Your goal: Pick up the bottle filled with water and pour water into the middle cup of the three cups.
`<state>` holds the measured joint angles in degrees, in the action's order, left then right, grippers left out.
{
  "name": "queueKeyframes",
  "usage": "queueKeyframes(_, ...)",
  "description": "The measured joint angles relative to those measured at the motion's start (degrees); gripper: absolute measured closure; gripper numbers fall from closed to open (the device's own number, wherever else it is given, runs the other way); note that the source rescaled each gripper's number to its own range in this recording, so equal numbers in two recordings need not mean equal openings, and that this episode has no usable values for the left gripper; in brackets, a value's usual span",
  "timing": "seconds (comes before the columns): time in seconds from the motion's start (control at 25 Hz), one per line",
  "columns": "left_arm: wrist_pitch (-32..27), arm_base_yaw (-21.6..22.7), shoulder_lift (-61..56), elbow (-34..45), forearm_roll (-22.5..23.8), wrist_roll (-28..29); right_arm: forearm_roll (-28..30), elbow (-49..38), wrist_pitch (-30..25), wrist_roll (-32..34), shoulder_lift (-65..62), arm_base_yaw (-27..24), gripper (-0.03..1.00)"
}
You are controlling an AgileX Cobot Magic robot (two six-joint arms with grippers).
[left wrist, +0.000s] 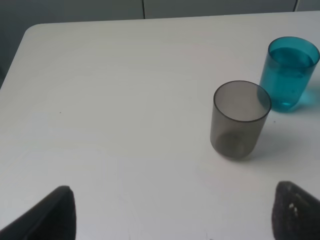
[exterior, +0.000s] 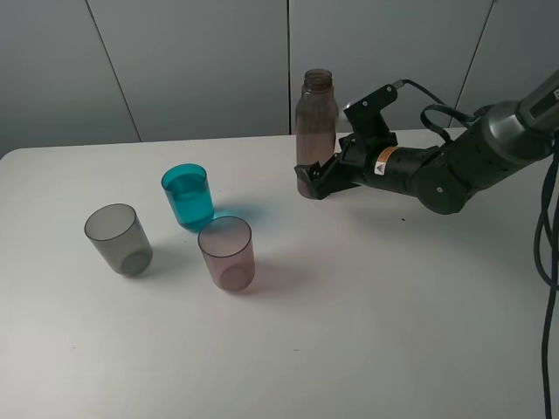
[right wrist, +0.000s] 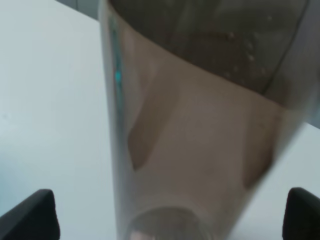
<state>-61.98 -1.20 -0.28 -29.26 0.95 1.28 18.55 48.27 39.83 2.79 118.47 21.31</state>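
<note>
The smoky brown-grey bottle (exterior: 315, 122) stands upright and uncapped at the back of the table. My right gripper (exterior: 316, 179) sits low around its base, with the jaws wide apart. In the right wrist view the bottle (right wrist: 200, 125) fills the space between the fingertips (right wrist: 30, 215), with a gap on one side. The three cups stand to the left: the teal middle cup (exterior: 188, 196) with water in it, the smoky grey cup (exterior: 119, 239) and the pinkish-mauve cup (exterior: 227, 253). My left gripper (left wrist: 175, 215) is open and empty, short of the grey cup (left wrist: 240, 120) and the teal cup (left wrist: 289, 72).
The white table (exterior: 367, 332) ends at a grey wall behind the bottle. Black cables (exterior: 546, 244) hang at the right side of the right arm. The left arm does not show in the exterior view.
</note>
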Motion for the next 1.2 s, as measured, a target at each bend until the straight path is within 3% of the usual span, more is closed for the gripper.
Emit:
queueKeyframes(0.16,0.0,0.0,0.0,0.0,0.0,0.0,-1.6,-6.1,-2.6,-0.9,-6.8,-1.2,0.07)
queueKeyframes(0.28,0.0,0.0,0.0,0.0,0.0,0.0,-2.6,-9.0,-8.9,-0.9,-14.5,-1.3,0.07)
queueKeyframes(0.64,0.0,0.0,0.0,0.0,0.0,0.0,-3.2,-9.3,-41.5,-0.4,-47.9,-1.3,0.07)
queueKeyframes(0.8,0.0,0.0,0.0,0.0,0.0,0.0,-7.1,-9.3,-54.7,-0.3,-63.4,-1.3,0.07)
queueKeyframes(1.04,0.0,0.0,0.0,0.0,0.0,0.0,-10.7,-9.3,-80.9,-0.3,-86.8,-1.3,0.07)
queueKeyframes(1.2,0.0,0.0,0.0,0.0,0.0,-0.1,-11.7,-9.6,-93.9,-0.3,-98.1,-1.3,0.07)
